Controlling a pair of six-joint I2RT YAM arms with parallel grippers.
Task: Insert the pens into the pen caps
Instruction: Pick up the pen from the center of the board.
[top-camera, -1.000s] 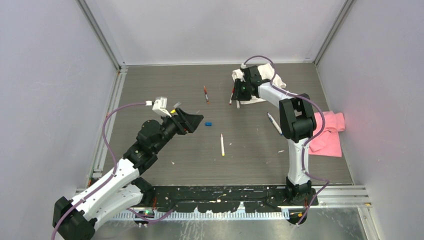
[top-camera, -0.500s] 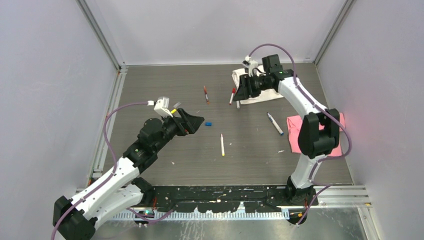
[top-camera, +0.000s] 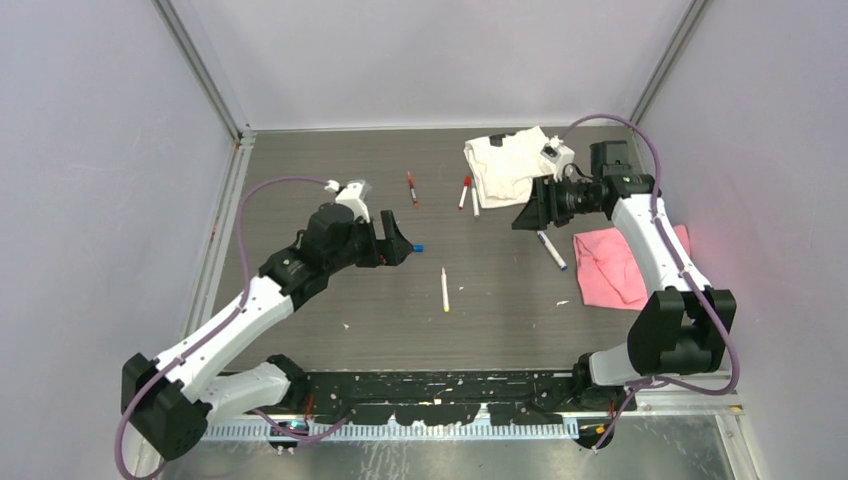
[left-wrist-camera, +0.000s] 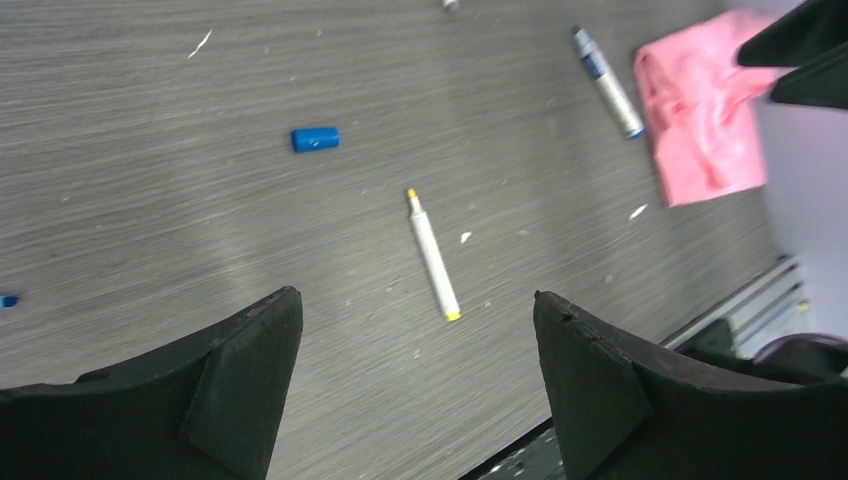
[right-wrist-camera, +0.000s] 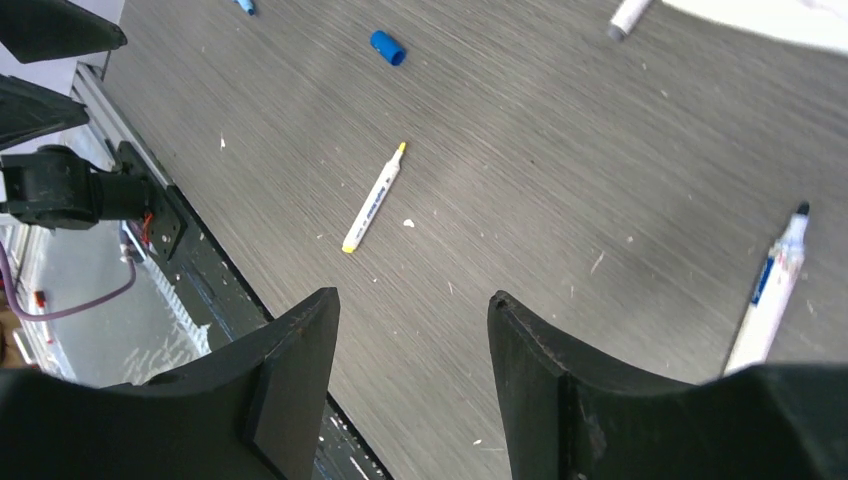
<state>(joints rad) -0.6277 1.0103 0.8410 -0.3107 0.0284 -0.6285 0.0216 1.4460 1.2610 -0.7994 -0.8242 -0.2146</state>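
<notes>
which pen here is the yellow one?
The yellow pen lies alone mid-table: white barrel, yellow at both ends. The blue-marked pen lies near the pink cloth.

A dark grey wood-grain table (top-camera: 330, 300) forms the floor of the booth, closed in by 3 pale lilac walls (top-camera: 430, 60). A crumpled white cloth (top-camera: 503, 165) lies at the far edge, right of centre. A pink cloth (top-camera: 605, 275) lies bunched near the right wall, apart from the white one and nearer the front. Small white flecks (left-wrist-camera: 637, 211) are scattered over the tabletop. An aluminium rail (top-camera: 222, 230) runs along the table's left edge. A black slotted strip (top-camera: 450, 385) spans the near edge, with a metal sheet (top-camera: 450, 455) in front of it.
</notes>
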